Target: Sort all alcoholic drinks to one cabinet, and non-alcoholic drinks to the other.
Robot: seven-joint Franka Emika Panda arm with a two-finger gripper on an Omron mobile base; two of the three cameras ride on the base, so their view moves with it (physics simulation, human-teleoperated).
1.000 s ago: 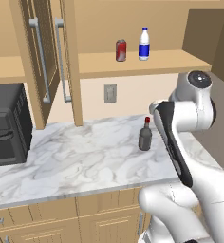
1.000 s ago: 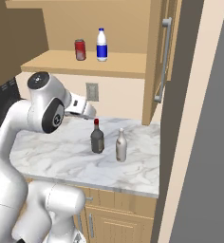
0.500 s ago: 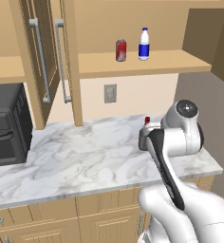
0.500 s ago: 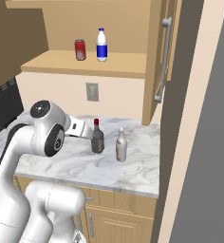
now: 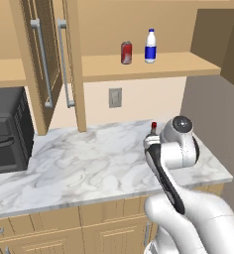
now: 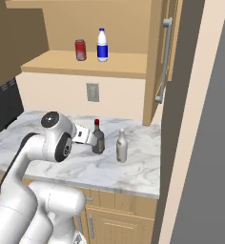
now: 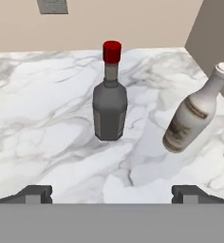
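White marble counter (image 5: 79,168), beige wall, grey wall outlet (image 5: 115,97), black oven (image 5: 7,131) at left.

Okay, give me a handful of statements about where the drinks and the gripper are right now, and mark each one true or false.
1. The red soda can and the white bottle stand side by side on the open cabinet shelf. True.
2. The gripper is shut on the dark grey bottle. False: its jaws are open, and the bottle stands free ahead of it.
3. The pale beige bottle stands on the marble counter near the dark grey one. True.
4. The dark grey bottle has a blue cap. False: its cap is red.
5. The pale beige bottle is already on the shelf. False: it is on the counter.
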